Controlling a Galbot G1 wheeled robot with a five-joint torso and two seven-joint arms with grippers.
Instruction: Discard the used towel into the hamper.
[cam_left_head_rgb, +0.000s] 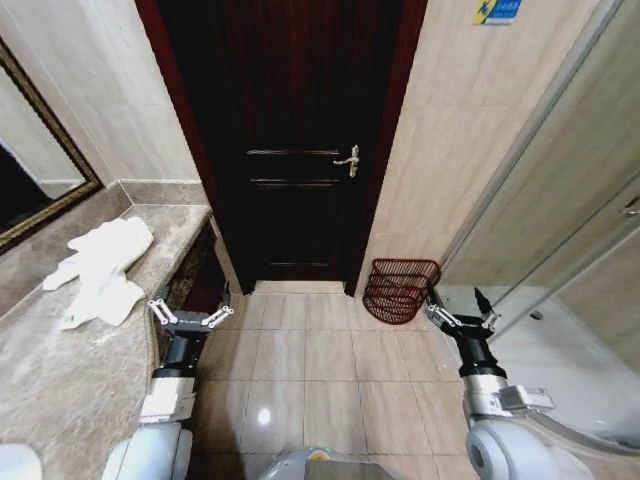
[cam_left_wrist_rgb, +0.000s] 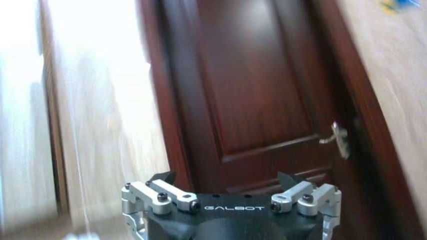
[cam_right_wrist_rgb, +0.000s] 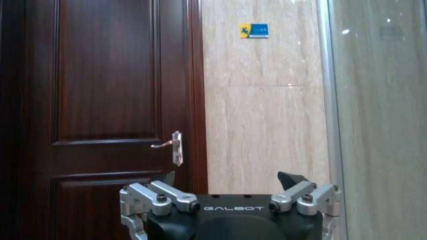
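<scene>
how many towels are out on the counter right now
1. A white towel lies crumpled on the marble counter at the robot's left, near the mirror, apart from the left pincer. The hamper stands by the door; its inside isn't fully visible.

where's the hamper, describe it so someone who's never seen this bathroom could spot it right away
Find the dark wooden door straight ahead, then look down to the tiled floor at its right, by the beige wall and the shower glass. The hamper sits there upright, a small round red-brown wire basket with horizontal ribs, the one openwork thing on the floor.
</scene>
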